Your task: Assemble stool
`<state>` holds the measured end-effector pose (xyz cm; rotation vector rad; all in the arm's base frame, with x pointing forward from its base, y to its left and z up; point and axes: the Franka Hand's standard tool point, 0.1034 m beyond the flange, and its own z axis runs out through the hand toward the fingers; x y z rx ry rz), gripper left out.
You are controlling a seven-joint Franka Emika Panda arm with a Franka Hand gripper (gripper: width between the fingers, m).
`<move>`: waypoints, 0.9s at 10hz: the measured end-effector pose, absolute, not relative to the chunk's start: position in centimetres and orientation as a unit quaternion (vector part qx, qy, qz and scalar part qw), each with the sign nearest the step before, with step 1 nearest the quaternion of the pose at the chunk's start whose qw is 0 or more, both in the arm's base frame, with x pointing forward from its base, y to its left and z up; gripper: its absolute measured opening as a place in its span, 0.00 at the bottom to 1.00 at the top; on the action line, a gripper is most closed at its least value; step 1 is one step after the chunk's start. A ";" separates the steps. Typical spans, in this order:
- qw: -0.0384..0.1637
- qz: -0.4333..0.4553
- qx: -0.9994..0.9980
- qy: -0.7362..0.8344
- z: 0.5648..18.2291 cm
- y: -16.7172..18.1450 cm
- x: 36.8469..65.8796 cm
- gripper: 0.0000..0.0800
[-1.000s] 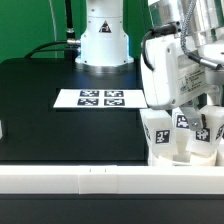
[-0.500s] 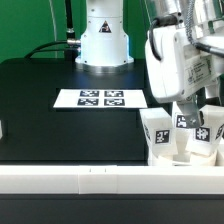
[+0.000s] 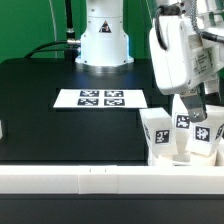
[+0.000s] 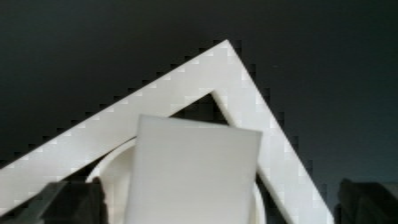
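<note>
Three white stool legs with black-and-white tags stand upright and close together (image 3: 183,135) in the table corner at the exterior view's right, against the front rail. My gripper (image 3: 196,112) hangs just above them, jaws spread and empty. In the wrist view one white leg (image 4: 199,170) stands between my dark fingertips (image 4: 71,205), with a gap on each side of it. My gripper (image 4: 217,208) touches nothing there. A curved white edge (image 4: 118,165) beside the leg may be the seat; I cannot tell.
The marker board (image 3: 100,98) lies flat in the middle of the black table. Long white border rails (image 3: 70,180) run along the front and meet in a corner (image 4: 222,55) by the legs. The robot base (image 3: 103,40) stands at the back.
My gripper and hand have risen a little, away from the tops of the legs. The legs have stayed in place.
</note>
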<state>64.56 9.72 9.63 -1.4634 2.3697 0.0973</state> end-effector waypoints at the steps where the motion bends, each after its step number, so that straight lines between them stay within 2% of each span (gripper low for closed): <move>1: 0.176 0.025 -0.581 0.794 9.5 9.4 64.5 0.81; 5: 0.172 -0.013 -0.736 0.655 9.3 8.9 64.2 0.81; 9: 0.136 -0.057 -0.889 0.434 10.1 10.1 64.9 0.81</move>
